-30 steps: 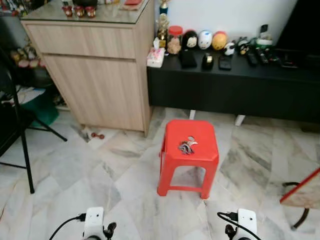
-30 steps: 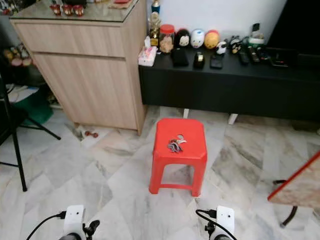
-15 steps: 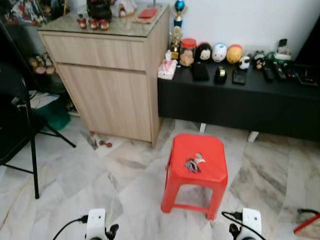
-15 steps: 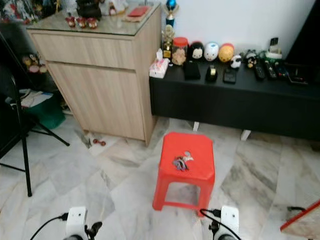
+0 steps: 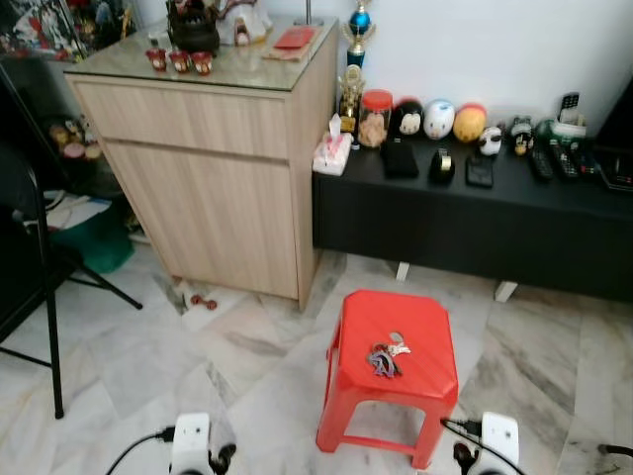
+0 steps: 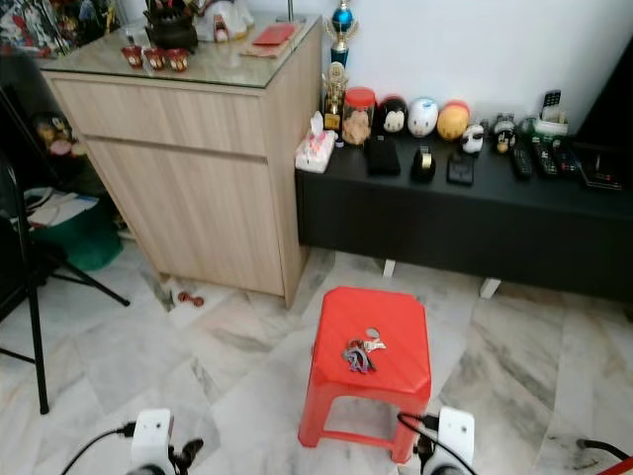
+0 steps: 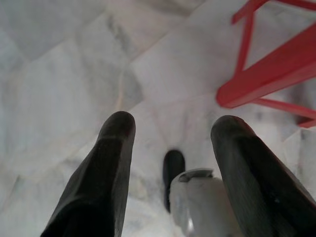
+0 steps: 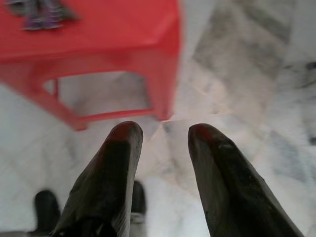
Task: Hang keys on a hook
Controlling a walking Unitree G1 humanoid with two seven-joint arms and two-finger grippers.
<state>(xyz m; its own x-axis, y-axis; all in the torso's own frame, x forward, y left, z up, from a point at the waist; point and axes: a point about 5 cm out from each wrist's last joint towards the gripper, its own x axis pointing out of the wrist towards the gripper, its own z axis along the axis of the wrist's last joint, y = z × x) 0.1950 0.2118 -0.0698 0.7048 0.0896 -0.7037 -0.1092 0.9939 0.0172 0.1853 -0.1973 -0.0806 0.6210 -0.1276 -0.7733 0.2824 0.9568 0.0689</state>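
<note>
Left eye view: keys lie loose on the red stool seat, no hook discernible; left tool and right tool, both spread wide and holding nothing, hang low beside the stool, presumably readying a pickup.

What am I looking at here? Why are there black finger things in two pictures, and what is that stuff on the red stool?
These pictures come from a walking robot. Two are from cameras in its head, looking down at the room. The other two are from cameras on its wrists, looking along its own black fingers.

Each pair of fingers is a grabbing tool. The left tool and the right tool hang low over the marble floor. Both are open and hold nothing.

The red stool stands just ahead of the robot. The small bunch on its seat is a set of keys, which the robot should hang on a hook. Behind the stool are a wooden cabinet and a black bench carrying little figures.
</note>
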